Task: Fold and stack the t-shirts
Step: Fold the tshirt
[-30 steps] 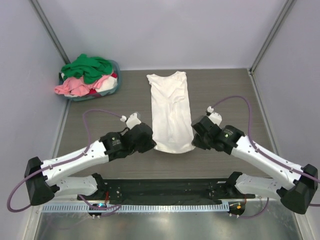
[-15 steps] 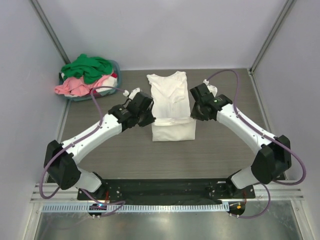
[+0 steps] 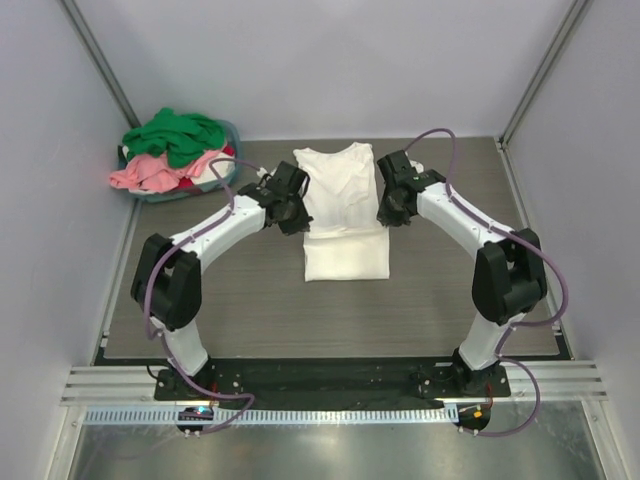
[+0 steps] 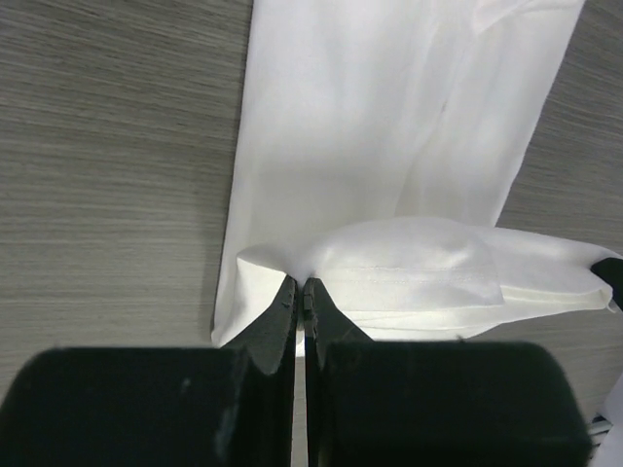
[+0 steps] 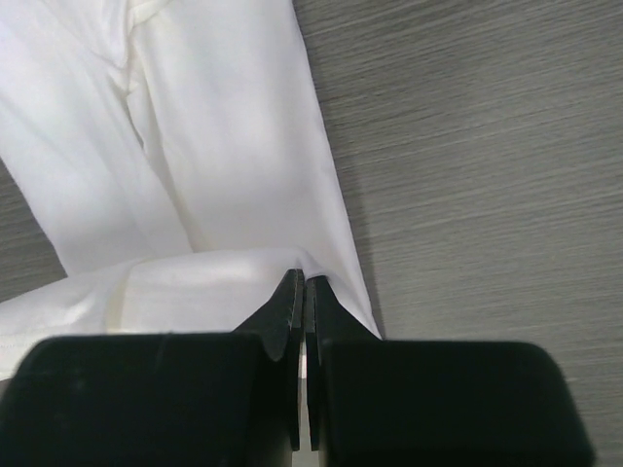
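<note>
Pale walls closed the cell on 3 sides, and a grey wood-grain worktop (image 3: 450, 300) made its floor. At the middle of the worktop lay the white t-shirt (image 3: 338, 180), long and narrow, with its neck end on the far side. Its near part was turned back over itself, so 2 layers lay there and the fold made the near edge.

The left arm (image 3: 215, 230) reached in from the left and the right arm (image 3: 455, 215) from the right, both to about the middle of the shirt's length. The left jaws were pressed together on the left corner of the turned-back hem. In the left wrist view the black fingertips (image 4: 280, 316) met with only a thin line between them, and the cloth rose in a small peak there. The right jaws were pinching the right corner of the same hem, their fingertips (image 5: 284, 302) closed in the same manner.

In the far left corner stood a blue-grey basket (image 3: 235, 150), apart from the white shirt. A green t-shirt (image 3: 175, 135) lay heaped on top of it, a pink t-shirt (image 3: 150, 172) hung over its near left rim, and a little red cloth (image 3: 228, 151) showed at the right.
</note>
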`<state>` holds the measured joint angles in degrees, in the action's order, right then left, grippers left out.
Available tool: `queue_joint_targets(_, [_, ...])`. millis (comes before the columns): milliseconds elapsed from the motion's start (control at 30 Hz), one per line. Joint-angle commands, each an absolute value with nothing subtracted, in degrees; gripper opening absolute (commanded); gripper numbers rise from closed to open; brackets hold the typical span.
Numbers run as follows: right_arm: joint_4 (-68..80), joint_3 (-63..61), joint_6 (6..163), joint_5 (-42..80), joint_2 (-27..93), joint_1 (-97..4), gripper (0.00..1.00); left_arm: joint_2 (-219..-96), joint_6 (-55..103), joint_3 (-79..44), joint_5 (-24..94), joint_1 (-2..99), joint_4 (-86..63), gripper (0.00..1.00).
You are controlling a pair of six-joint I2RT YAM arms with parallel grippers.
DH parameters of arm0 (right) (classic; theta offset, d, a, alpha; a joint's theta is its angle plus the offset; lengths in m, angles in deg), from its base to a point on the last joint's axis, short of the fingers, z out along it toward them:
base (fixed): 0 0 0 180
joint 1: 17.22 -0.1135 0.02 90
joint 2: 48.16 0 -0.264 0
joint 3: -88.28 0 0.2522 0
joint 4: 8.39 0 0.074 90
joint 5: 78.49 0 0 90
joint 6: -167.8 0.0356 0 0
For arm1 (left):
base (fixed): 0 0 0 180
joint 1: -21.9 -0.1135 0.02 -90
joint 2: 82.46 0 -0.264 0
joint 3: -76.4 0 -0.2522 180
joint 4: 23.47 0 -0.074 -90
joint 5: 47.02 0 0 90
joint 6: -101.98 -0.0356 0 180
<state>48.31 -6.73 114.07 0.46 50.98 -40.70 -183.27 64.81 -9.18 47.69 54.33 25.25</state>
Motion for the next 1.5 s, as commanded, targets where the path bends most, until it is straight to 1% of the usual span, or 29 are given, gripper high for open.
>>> queue_joint_targets(0, [45.90, -9.50, 111.73, 1.75, 53.35, -39.72, 0.01, -186.59, 62.51, -5.91, 44.66, 53.19, 23.60, 0.00])
queue_joint_targets(300, [44.84, -14.33, 109.97, 3.95, 63.46, -37.52, 0.01, -195.04, 62.16, -1.08, 43.24, 50.91, 23.60, 0.00])
queue_joint_targets(567, [45.27, -22.76, 107.60, 8.16, 71.19, -35.07, 0.02, -201.09, 61.99, 6.04, 41.94, 48.71, 28.08, 0.01])
queue_joint_targets(600, [45.71, -23.90, 107.33, 8.69, 71.90, -34.71, 0.21, -201.89, 61.99, 7.27, 41.58, 48.19, 28.87, 0.03])
queue_joint_targets(633, [46.50, -26.70, 107.07, 9.05, 72.51, -34.36, 0.39, -202.68, 61.55, 8.50, 41.05, 47.83, 29.49, 0.09])
queue_joint_targets(667, [48.86, -28.64, 106.63, 9.31, 73.21, -34.01, 0.56, -204.26, 61.29, 11.82, 40.09, 47.48, 31.58, 0.23])
queue_joint_targets(700, [50.27, -30.75, 106.02, 9.05, 74.27, -33.40, 0.72, -205.14, 61.02, 13.59, 39.65, 46.61, 32.99, 0.29])
queue_joint_targets(733, [51.59, -34.60, 105.49, 8.70, 74.28, -32.96, 0.73, -205.59, 60.84, 15.43, 39.12, 46.25, 34.57, 0.32])
queue_joint_targets(767, [53.52, -35.94, 105.49, 8.52, 73.84, -32.60, 0.75, -205.85, 60.41, 18.85, 38.59, 45.99, 37.29, 0.34])
queue_joint_targets(833, [54.06, -36.92, 104.70, 8.09, 70.35, -31.90, 0.75, -204.37, 59.44, 20.72, 38.94, 45.90, 38.89, 0.38])
queue_joint_targets(900, [54.07, -35.44, 104.08, 8.34, 67.17, -31.90, 0.75, -200.43, 58.82, 19.24, 40.51, 46.33, 39.60, 0.41])
queue_joint_targets(933, [53.89, -32.64, 103.91, 8.70, 63.59, -31.98, 0.75, -198.67, 58.91, 17.84, 41.13, 46.60, 39.43, 0.41])
queue_joint_targets(967, [53.28, -30.70, 104.08, 9.48, 61.90, -31.98, 0.75, -196.99, 59.00, 16.09, 41.48, 46.95, 38.47, 0.41])
queue_joint_targets(1000, [52.58, -28.59, 104.34, 10.53, 60.06, -32.16, 0.74, -193.58, 59.17, 11.72, 41.84, 47.65, 37.67, 0.41])
queue_joint_targets(1033, [51.70, -23.44, 105.04, 14.02, 56.65, -32.25, 0.74, -192.16, 59.35, 9.59, 41.93, 48.18, 35.93, 0.42])
queue_joint_targets(1100, [48.45, -17.79, 106.01, 16.16, 53.11, -32.68, 0.72, -189.43, 60.13, 3.10, 41.84, 49.93, 34.16, 0.42])
queue_joint_targets(1133, [47.14, -12.11, 106.36, 19.04, 51.62, -33.12, 0.71, -187.42, 60.40, 0.89, 41.58, 50.64, 33.28, 0.42])
queue_joint_targets(1267, [42.12, 0.15, 108.03, 20.83, 44.15, -33.65, 0.71, -183.98, 61.98, -8.00, 40.00, 53.80, 28.28, 0.42])
queue_joint_targets(1367, [39.05, 7.45, 108.30, 22.49, 42.03, -33.57, 0.69, -182.13, 63.74, -14.76, 38.33, 55.21, 23.72, 0.44])
queue_joint_targets(1400, [38.08, 8.94, 108.39, 24.59, 41.24, -33.65, 0.65, -181.60, 64.18, -16.17, 37.89, 55.74, 22.56, 0.44])
queue_joint_targets(1467, [34.84, 12.46, 108.47, 27.67, 40.88, -33.65, 0.61, -181.16, 65.50, -19.07, 37.27, 55.92, 19.93, 0.44])
